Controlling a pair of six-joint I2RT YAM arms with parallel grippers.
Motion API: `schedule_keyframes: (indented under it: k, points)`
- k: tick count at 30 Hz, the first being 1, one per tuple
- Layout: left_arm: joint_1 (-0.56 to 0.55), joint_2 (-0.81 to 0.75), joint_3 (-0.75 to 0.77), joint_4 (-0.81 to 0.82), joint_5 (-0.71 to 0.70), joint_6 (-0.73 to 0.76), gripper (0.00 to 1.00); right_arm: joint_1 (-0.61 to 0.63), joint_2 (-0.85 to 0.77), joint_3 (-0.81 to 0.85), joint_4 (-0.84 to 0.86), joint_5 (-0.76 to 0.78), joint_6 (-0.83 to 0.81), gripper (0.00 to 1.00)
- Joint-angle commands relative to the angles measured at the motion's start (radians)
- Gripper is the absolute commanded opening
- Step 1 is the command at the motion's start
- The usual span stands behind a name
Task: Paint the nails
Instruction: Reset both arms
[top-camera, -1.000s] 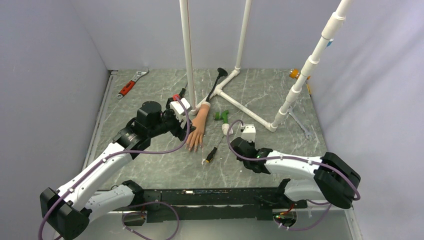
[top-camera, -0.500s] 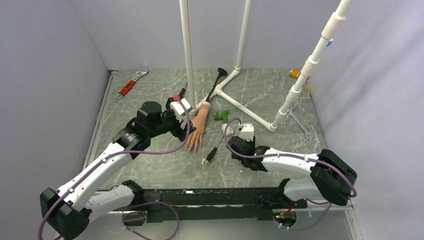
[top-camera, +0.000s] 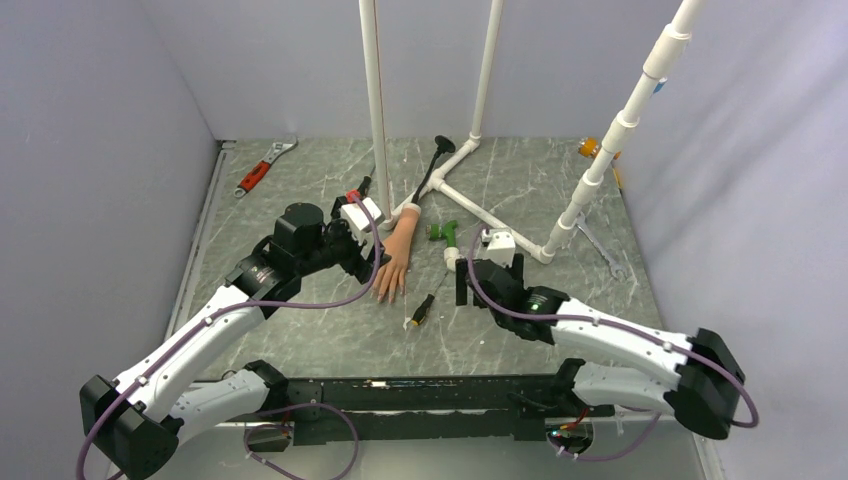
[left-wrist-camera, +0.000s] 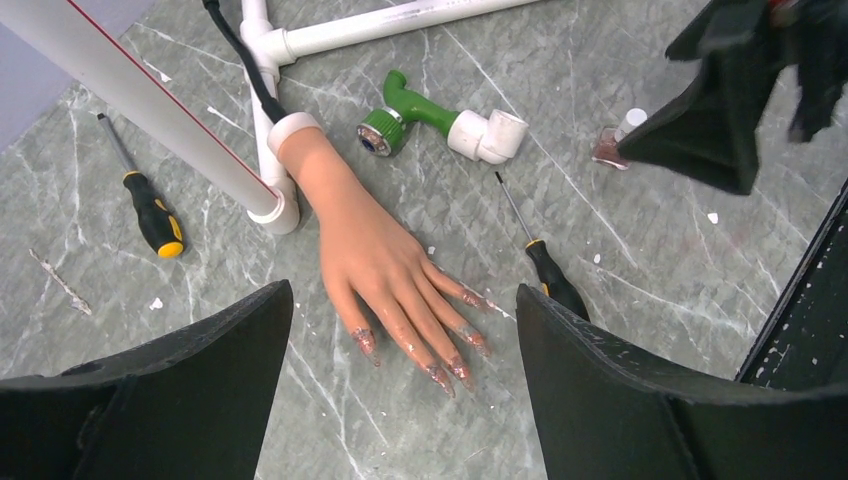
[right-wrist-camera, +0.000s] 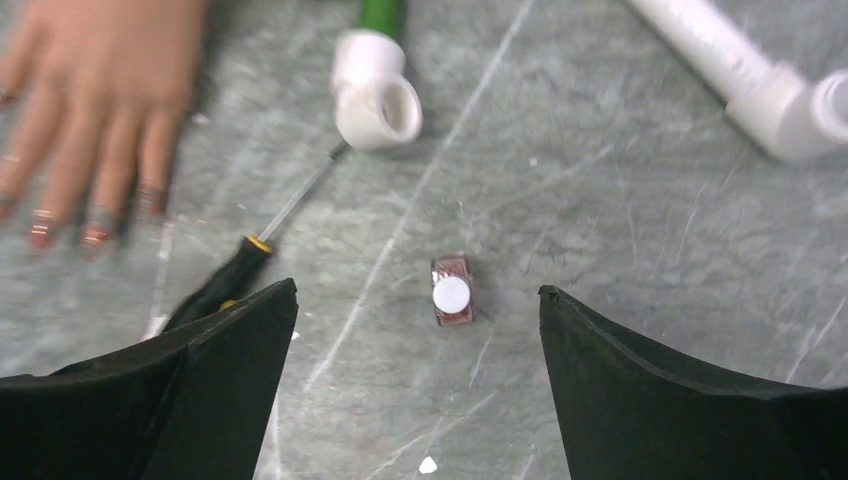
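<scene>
Directly beneath my wide-open left gripper (left-wrist-camera: 402, 300) lies the peach rubber mannequin hand (left-wrist-camera: 370, 255), its nails (left-wrist-camera: 440, 372) showing between my jaws. My right gripper (right-wrist-camera: 418, 290), equally spread, hovers over a small white-capped reddish bottle (right-wrist-camera: 452, 292); a black-handled screwdriver (right-wrist-camera: 225, 285) lies between bottle and nails.

Right gripper (right-wrist-camera: 418, 300): black jaws spread wide. Between them on the grey marbled worktop (right-wrist-camera: 620, 250) stands a small reddish glass bottle with round white cap (right-wrist-camera: 451, 293), touching neither. To its left lies a black-handled screwdriver (right-wrist-camera: 225, 285). Beyond: white plastic pipe elbow (right-wrist-camera: 376, 98) and peach rubber mannequin hand (right-wrist-camera: 100, 70), its nails (right-wrist-camera: 97, 230) blurred, reddish-tinged.
</scene>
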Motion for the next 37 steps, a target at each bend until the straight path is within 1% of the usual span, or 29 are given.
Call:
schedule_keyframes:
  k: [1,4,12,18,21,22,23,26,31,35,37]
  points:
    - [-0.006,-0.02,0.04,0.021,-0.007,0.01,0.84,0.006,-0.128,0.074,0.023,-0.018,-0.165,0.93]
    - [-0.007,-0.015,0.044,0.018,0.001,0.013,0.82,0.006,-0.181,0.099,0.048,-0.022,-0.217,0.93]
    - [-0.014,-0.02,0.042,0.016,-0.024,0.02,0.81,0.009,-0.228,0.134,0.055,-0.011,-0.205,0.95]
    - [-0.017,-0.045,0.033,0.024,-0.034,0.023,0.85,0.008,-0.287,0.095,0.084,0.019,-0.198,0.97]
    - [-0.017,-0.072,0.017,0.048,-0.075,0.014,0.93,0.009,-0.312,0.079,0.106,-0.009,-0.203,0.99]
    - [-0.017,-0.082,0.01,0.059,-0.091,0.01,0.98,0.009,-0.314,0.079,0.106,-0.013,-0.202,1.0]
    - [-0.017,-0.093,0.003,0.067,-0.1,0.01,0.99,0.009,-0.314,0.078,0.103,-0.014,-0.198,1.0]
    - [-0.018,-0.113,-0.008,0.083,-0.107,0.009,0.99,0.009,-0.311,0.087,0.095,-0.017,-0.194,1.0]
    - [-0.017,-0.101,0.008,0.061,-0.096,0.012,0.99,0.009,-0.317,0.091,0.106,-0.025,-0.195,1.0]
    - [-0.017,-0.111,0.002,0.071,-0.111,0.004,0.99,0.009,-0.311,0.073,0.129,-0.005,-0.164,1.0]
    - [-0.018,-0.118,-0.003,0.078,-0.116,0.006,0.99,0.009,-0.29,0.081,0.112,-0.008,-0.143,1.0]
